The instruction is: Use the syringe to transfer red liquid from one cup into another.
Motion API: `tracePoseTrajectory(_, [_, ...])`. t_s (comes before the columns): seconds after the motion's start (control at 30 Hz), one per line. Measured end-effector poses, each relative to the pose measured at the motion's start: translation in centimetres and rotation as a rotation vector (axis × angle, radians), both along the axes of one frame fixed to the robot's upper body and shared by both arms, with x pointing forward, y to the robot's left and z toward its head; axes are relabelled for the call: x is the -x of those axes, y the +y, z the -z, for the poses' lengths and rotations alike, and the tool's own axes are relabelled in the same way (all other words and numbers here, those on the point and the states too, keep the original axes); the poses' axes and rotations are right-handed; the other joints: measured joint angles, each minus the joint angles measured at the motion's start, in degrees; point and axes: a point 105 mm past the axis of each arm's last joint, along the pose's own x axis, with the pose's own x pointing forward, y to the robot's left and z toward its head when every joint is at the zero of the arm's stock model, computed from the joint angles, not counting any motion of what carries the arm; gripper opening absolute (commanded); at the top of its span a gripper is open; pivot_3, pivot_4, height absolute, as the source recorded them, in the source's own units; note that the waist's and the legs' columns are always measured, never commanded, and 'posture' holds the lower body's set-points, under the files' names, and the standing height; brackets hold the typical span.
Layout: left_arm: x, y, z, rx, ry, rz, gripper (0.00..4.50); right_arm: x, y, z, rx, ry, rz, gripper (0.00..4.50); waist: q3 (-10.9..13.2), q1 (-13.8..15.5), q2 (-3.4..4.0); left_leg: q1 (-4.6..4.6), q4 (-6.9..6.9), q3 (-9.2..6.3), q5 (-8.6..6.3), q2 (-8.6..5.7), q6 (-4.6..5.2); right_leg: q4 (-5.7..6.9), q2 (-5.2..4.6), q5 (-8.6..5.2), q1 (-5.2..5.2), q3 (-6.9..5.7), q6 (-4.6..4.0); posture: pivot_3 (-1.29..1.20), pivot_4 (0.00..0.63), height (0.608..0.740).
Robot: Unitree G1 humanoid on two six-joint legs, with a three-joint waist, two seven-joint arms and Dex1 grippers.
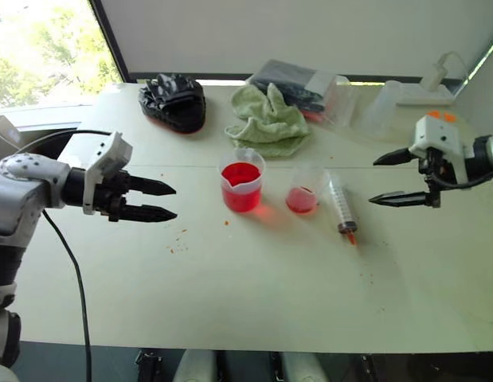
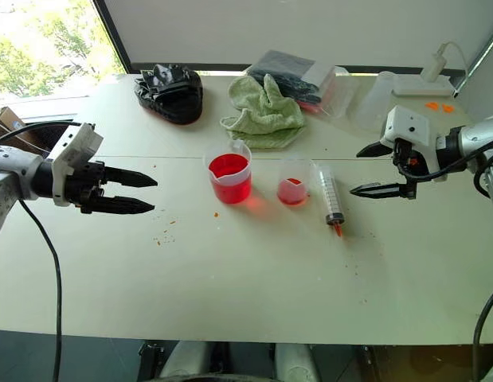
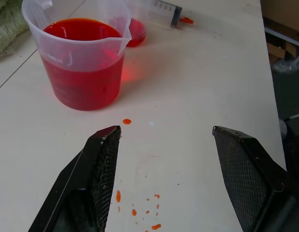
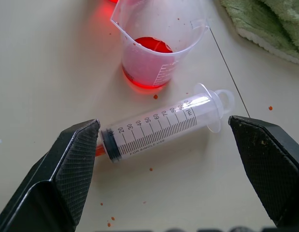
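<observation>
Lying flat at centre right beside smaller cup (image 1: pixel 302 197), syringe (image 1: pixel 340 205) waited, probably for right gripper (image 1: pixel 388 179), spread wide; left gripper (image 1: pixel 165 200) spread, empty

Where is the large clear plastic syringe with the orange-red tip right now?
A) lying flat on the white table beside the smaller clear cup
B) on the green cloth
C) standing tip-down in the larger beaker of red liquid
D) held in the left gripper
A: the large clear plastic syringe lies flat on the white table next to the smaller clear cup, with both grippers open and apart from it.

Red liquid (image 1: pixel 240 175), green cloth (image 1: pixel 268 121), orange-tipped syringe (image 1: pixel 340 208)
</observation>
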Motion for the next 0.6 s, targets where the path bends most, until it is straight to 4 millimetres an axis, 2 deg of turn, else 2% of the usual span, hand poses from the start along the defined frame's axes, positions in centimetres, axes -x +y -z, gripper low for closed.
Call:
tracePoseTrajectory(0.13, [-0.2,-0.5,-0.5,0.007,-0.029,0.015,3.19,0.8,0.8,0.1,0.007,0.019,-0.048,4.46,0.0,0.07,0.0,0.0,0.01,0.0,0.0,0.0,0.0,0.02,0.0,0.0,0.0,0.0,0.0,0.0,0.15,0.711])
tracePoseTrajectory(0.6, [-0.5,-1.0,-0.5,0.021,-0.024,0.01,3.19,1.6,0.2,0.2,-0.021,0.044,-0.011,4.46,0.0,0.02,0.0,0.0,0.07,0.0,0.02,0.0,-0.03,0.07,-0.01,0.0,0.0,0.01,0.0,0.0,0.15,0.711])
